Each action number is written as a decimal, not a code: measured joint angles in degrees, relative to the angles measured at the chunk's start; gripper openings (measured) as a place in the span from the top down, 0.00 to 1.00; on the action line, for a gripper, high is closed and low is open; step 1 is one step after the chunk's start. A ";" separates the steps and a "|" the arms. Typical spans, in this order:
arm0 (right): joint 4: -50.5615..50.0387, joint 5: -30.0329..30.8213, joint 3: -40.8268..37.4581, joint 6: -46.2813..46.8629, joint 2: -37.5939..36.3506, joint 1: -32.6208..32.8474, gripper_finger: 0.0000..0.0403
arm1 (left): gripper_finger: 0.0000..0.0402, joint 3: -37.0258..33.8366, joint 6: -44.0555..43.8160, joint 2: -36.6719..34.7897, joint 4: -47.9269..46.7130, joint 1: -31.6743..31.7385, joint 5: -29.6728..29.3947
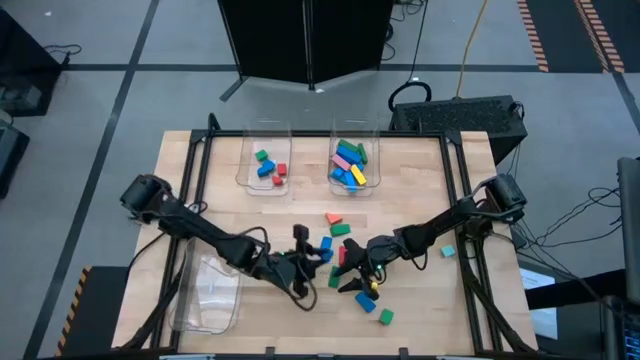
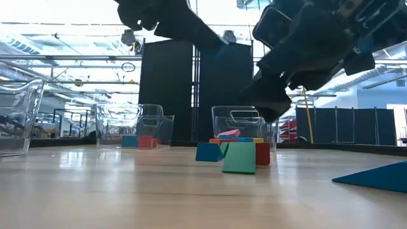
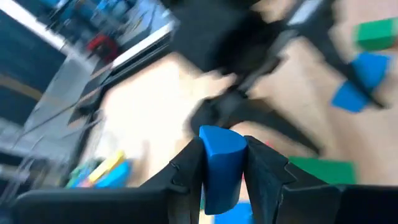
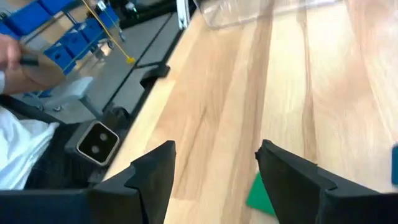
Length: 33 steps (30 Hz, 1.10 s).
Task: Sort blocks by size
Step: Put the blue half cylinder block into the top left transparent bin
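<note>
Loose blocks lie mid-table: red [image 1: 333, 217], green [image 1: 340, 229], green [image 1: 335, 283], blue [image 1: 365, 303], green [image 1: 385, 316] and cyan [image 1: 447, 251]. My left gripper [image 1: 312, 260] reaches in from the table's left and is shut on a blue block [image 3: 221, 165]. My right gripper [image 1: 352, 270] comes in from the right, facing the left one. It stands open over the bare wood, a green block [image 4: 261, 193] beside one finger. In the low view both grippers hang above the table top. My left gripper pinches the blue block between its two fingers, one on each of two opposite side faces [image 3: 205, 168]. The block's free end [image 3: 221, 137] sticks out past the fingertips. The fingers slant a little downward, coming from the table's left. The block is off the table.
Two clear bins stand at the far edge: the left bin [image 1: 247, 165] holds several short green, blue and red blocks, the right bin [image 1: 333, 165] several longer pink, green, blue and yellow ones. A third clear bin [image 1: 205, 290] sits near the left front. A person's sleeve [image 4: 18, 143] shows beyond the table.
</note>
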 joint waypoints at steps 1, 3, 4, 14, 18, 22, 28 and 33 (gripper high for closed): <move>-0.58 0.00 0.00 0.05 0.00 -0.01 0.45 | 0.78 0.01 -1.17 -1.00 -1.67 0.49 -0.62; -0.69 0.04 -0.02 0.11 0.00 -0.03 0.45 | 0.78 0.00 -3.81 -3.42 -5.66 1.62 -1.32; -0.73 0.04 -0.02 0.11 0.00 -0.03 0.45 | 0.78 0.00 -5.23 -4.53 -7.44 2.28 -1.57; -2.61 -0.02 -0.02 0.11 0.00 0.02 0.45 | 0.77 0.02 -15.29 -15.57 -26.87 12.62 -1.74; -2.89 -0.02 -0.02 0.11 0.00 0.11 0.45 | 0.77 0.02 -19.91 -19.33 -32.98 17.86 -1.69; -3.23 -0.02 -0.02 0.11 0.00 0.10 0.45 | 0.77 0.04 -24.34 -21.69 -36.59 23.17 0.21; -3.52 -0.04 -0.02 0.52 0.00 0.16 0.45 | 0.77 0.02 -25.54 -22.21 -40.53 31.33 6.13; -3.84 -0.13 -0.02 0.54 0.00 0.29 0.45 | 0.77 -0.80 -25.56 -21.83 -40.75 38.64 12.56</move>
